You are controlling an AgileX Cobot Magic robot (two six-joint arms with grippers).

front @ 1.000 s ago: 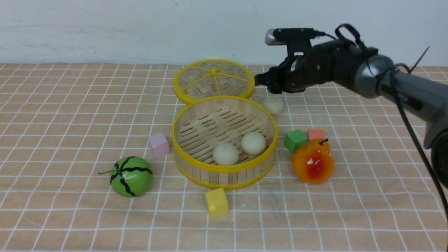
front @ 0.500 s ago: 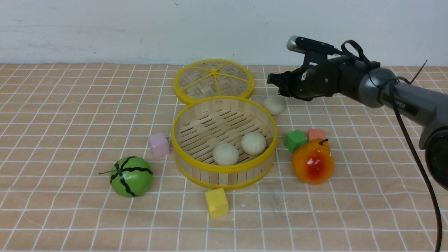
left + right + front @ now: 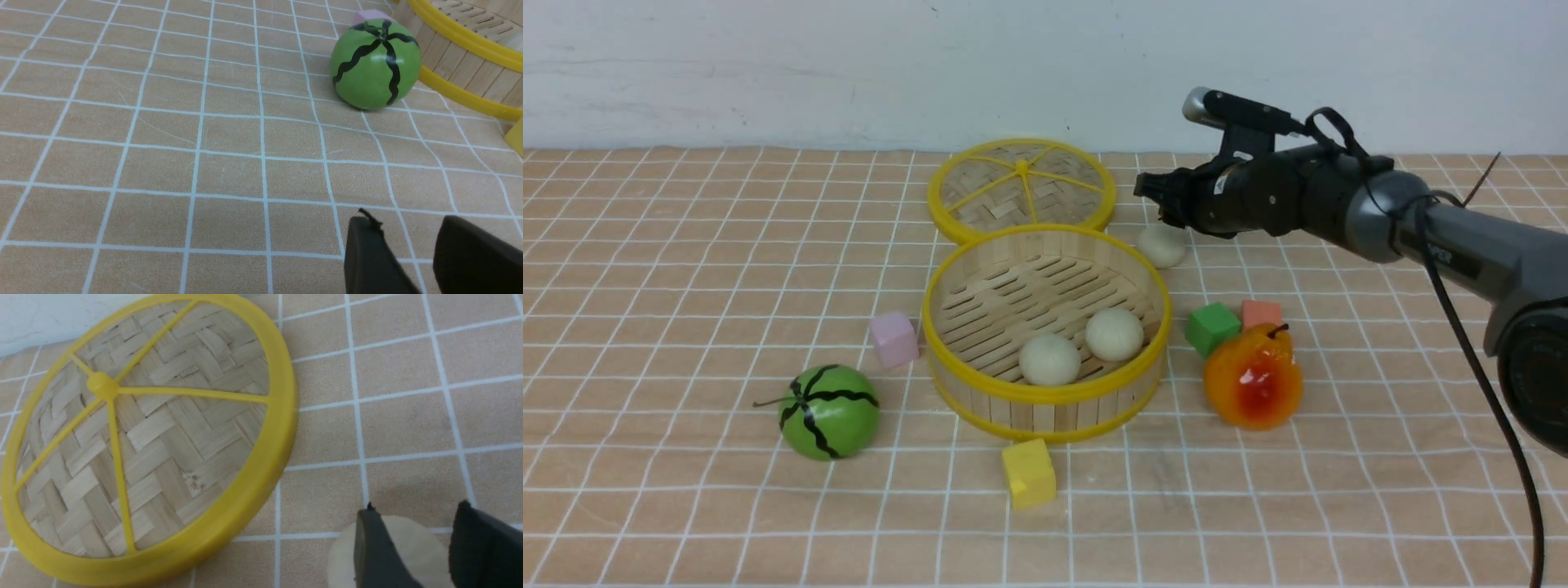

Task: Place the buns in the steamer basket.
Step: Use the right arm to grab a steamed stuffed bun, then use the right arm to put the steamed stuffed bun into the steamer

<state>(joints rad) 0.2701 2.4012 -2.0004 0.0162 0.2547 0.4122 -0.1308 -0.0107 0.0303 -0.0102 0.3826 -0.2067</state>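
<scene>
The steamer basket (image 3: pixel 1045 412) stands mid-table with two buns (image 3: pixel 1049 359) (image 3: pixel 1114 334) on its slatted floor. The third bun (image 3: pixel 1161 245) lies on the cloth just behind and right of the basket. My right gripper (image 3: pixel 1150 194) hovers just above and behind that bun, jaws open. In the right wrist view the open gripper (image 3: pixel 416 508) shows the bun (image 3: pixel 416 551) below, between its fingers, not gripped. My left gripper (image 3: pixel 404 220) is open and empty, low over the cloth, out of the front view. The basket's wall (image 3: pixel 461 61) shows in the left wrist view.
The flat woven lid (image 3: pixel 1022 189) leans behind the basket, close left of the right gripper. A green melon (image 3: pixel 830 411), pink cube (image 3: pixel 894 338), yellow cube (image 3: pixel 1028 472), green cube (image 3: pixel 1212 327), salmon cube (image 3: pixel 1261 313) and orange-red pear (image 3: pixel 1253 377) surround the basket.
My right arm has dropped lower and tilted, shifting right and then slightly back left over the loose bun. Buns and basket have not moved.
</scene>
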